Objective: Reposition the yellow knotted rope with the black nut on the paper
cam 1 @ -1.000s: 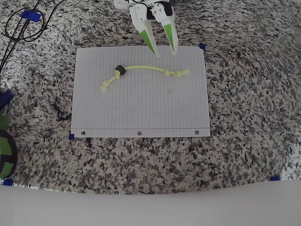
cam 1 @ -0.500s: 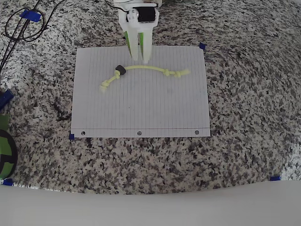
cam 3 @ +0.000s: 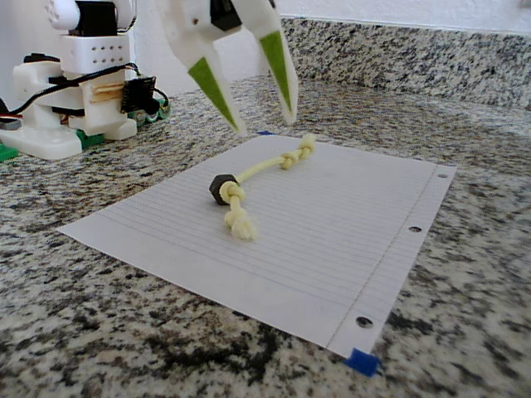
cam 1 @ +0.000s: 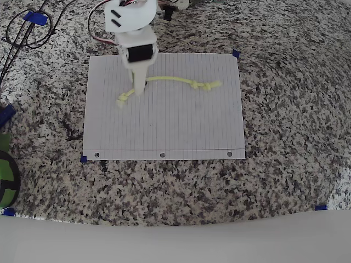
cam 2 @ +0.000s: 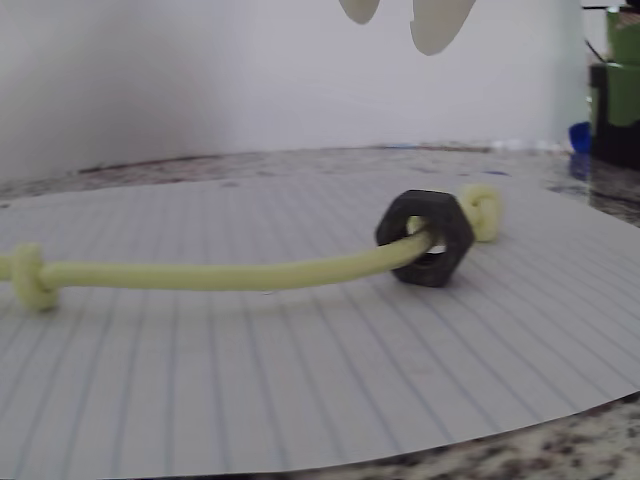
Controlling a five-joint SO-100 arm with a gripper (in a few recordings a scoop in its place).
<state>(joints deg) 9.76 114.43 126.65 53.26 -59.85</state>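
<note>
Pincer (cam 3: 259,126) spread apart above the paper (cam 3: 348,249); I reckon the yellow knotted rope (cam 3: 257,172) is limp and light, so grab beside the black nut (cam 2: 427,238)

overhead view: looks straight down from high above the desk (cam 1: 285,109), taking in the whole paper (cam 1: 164,126).
wrist view: rides low near the sheet, very close, facing along the paper (cam 2: 300,380) toward a pale wall.
fixed view: stands low at desk height by a taped paper corner, looking obliquely across the sheet (cam 3: 332,240).
shared: all 3 views show the paper.
</note>
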